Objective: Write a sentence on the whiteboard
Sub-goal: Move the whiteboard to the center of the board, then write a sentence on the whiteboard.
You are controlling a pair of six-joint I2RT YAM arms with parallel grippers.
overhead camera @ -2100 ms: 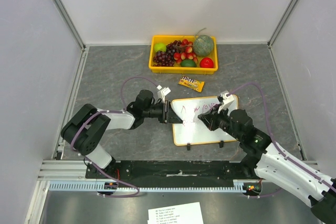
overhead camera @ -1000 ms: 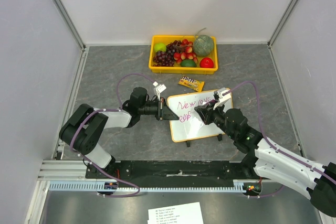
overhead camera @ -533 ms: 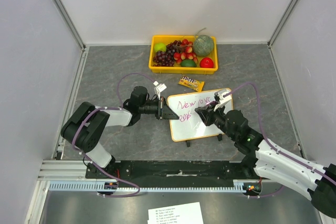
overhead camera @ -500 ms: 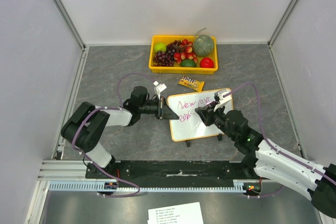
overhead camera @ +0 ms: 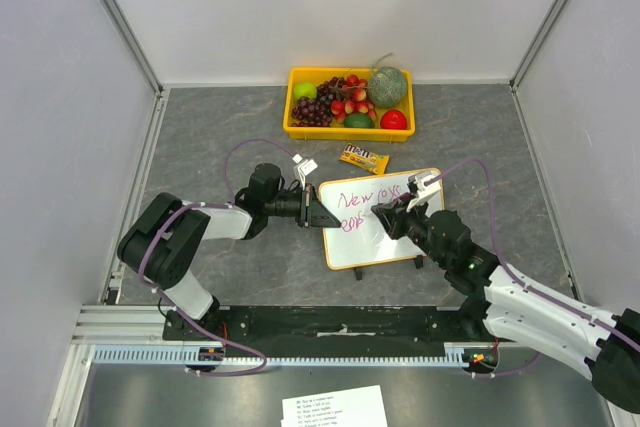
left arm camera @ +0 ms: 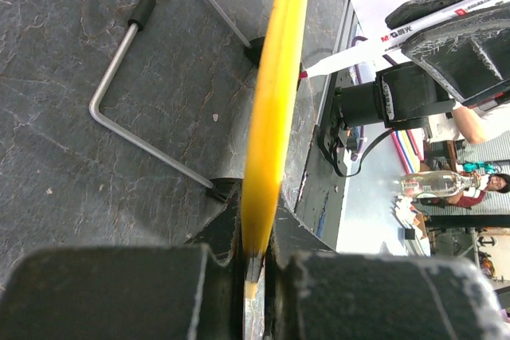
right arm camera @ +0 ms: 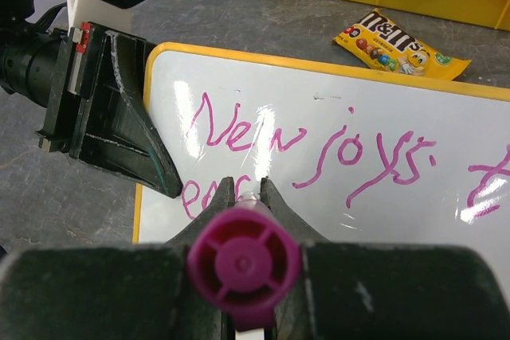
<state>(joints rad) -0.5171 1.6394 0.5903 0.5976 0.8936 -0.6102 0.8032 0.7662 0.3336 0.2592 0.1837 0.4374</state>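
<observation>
Two grippers are sharing this job, and each is placed for a reason. My left gripper (left arm camera: pixel 255 267) is pinching the left edge of the whiteboard (overhead camera: pixel 392 243), fingers pressed tight on the yellow frame. I judge this is so the board, leaning on its wire stand (left arm camera: pixel 135 113), is not sliding or tipping under the pen's push. My right gripper (right arm camera: pixel 245 190) is clamping a pink-purple marker (right arm camera: pixel 243 260) around its barrel. The tip is meeting the whiteboard's left part, just below the first line of the sentence (right arm camera: pixel 315 145). That line is reading roughly "New joys", and a second line is beginning under it, near the left frame.

My left arm is reaching low over the tabletop (overhead camera: pixel 215 137) from the whiteboard's left side, forearm nearly level. My right arm is stretching in from the whiteboard's near right corner, wrist angled down over the white face. An M&M's packet (overhead camera: pixel 363 158) is lying just beyond the whiteboard's far edge, clear of both arms.
</observation>
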